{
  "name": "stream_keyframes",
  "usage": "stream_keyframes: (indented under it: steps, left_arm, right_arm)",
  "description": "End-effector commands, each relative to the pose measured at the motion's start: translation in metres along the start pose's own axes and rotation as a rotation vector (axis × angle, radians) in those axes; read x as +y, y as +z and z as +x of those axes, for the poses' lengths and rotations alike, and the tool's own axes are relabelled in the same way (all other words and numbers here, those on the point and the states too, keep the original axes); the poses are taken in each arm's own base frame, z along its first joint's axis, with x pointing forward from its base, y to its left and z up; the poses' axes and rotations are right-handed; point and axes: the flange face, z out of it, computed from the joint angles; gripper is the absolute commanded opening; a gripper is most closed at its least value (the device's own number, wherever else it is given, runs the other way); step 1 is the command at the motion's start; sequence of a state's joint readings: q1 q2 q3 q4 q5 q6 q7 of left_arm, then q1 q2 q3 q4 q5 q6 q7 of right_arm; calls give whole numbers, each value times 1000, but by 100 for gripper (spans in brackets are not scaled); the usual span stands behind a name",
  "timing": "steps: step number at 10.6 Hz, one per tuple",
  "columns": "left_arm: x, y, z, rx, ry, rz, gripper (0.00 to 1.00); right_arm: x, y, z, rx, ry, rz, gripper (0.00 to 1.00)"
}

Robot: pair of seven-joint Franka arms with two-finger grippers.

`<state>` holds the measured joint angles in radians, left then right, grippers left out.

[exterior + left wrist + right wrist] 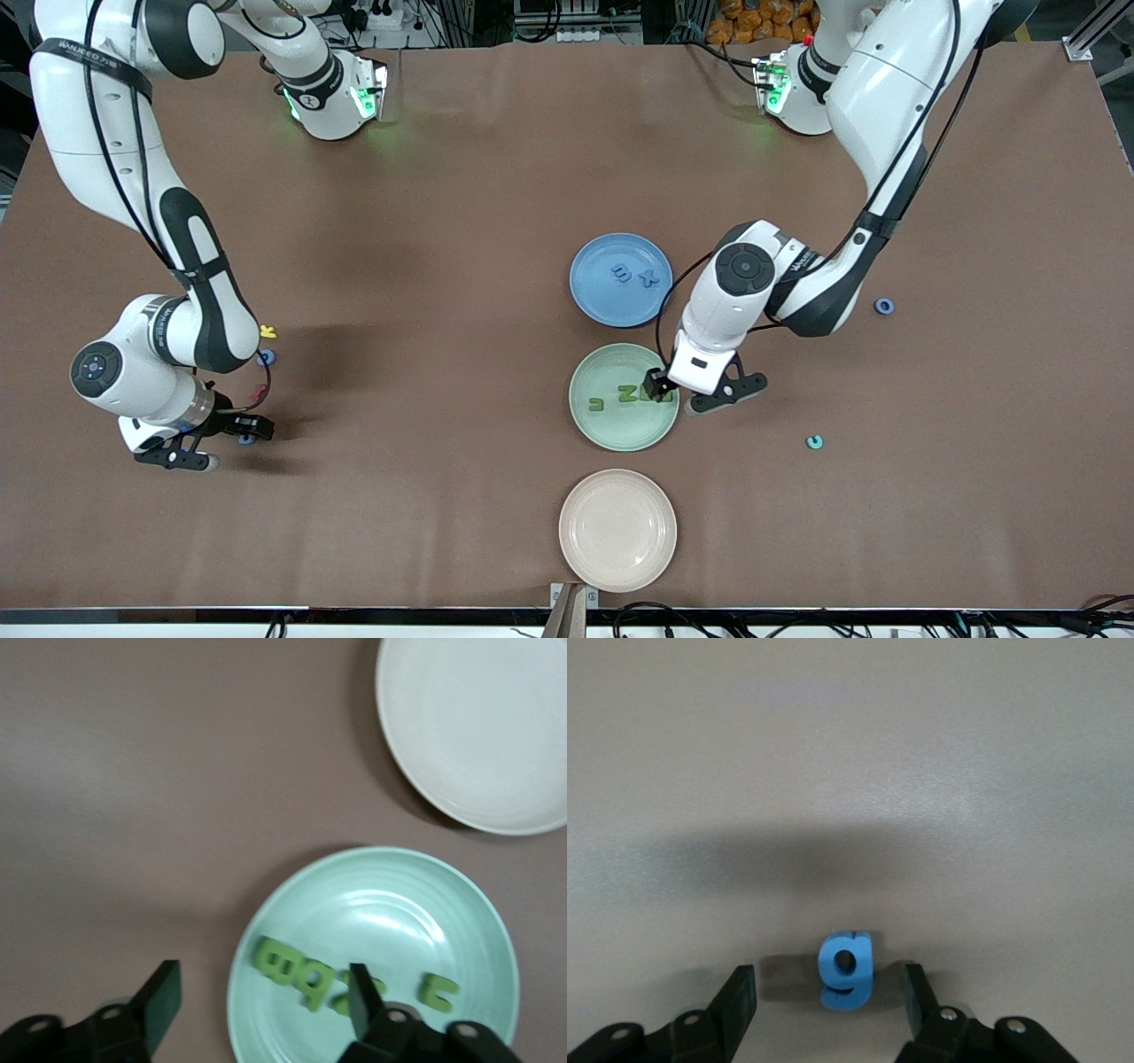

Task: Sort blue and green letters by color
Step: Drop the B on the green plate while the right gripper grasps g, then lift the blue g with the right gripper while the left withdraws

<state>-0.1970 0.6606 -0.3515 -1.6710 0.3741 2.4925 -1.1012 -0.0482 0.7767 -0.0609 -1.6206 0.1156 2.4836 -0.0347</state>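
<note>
My right gripper [221, 443] is open low over the table at the right arm's end, its fingers either side of a blue letter g [846, 970], which lies on the table and is barely seen in the front view [246, 439]. My left gripper [700, 394] is open and empty over the rim of the green plate [620, 430], which holds four green letters [631, 393]. In the left wrist view [283, 958] they lie in the plate [399, 904] by one fingertip [359, 992]. The blue plate [602, 306] holds two blue letters [622, 275].
A blue ring letter [266, 357], a yellow letter [268, 332] and a red squiggle [262, 387] lie beside the right arm. Another blue ring letter [883, 306] and a teal letter [814, 441] lie toward the left arm's end. A beige plate [617, 529] sits nearest the camera.
</note>
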Motion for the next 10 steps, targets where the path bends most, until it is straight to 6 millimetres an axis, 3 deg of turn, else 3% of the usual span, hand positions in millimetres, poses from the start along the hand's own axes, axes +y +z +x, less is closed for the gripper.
stream_keyframes:
  steps: [1,3,6,7,8,9,10]
  left_arm:
    - [-21,-27,42,23,-25,117,100]
    - [-53,-32,71,7,-25,171,100]
    - [-90,-54,97,-34,-2,227,100]
    - [-96,-62,99,-58,9,234,100]
    - [-114,-75,107,-83,40,250,100]
    - [-120,-89,100,-141,100,258,100]
    - [-140,-100,104,-179,112,250,100]
  right_arm:
    - [15,4,7,12,16,7,47]
    - [17,6,6,9,19,5,31]
    - [20,8,7,18,27,4,14]
    - [20,8,7,18,27,4,8]
    - [19,8,7,17,23,4,5]
    - [13,1,9,25,5,1,0]
    - [2,-11,12,36,-8,5,0]
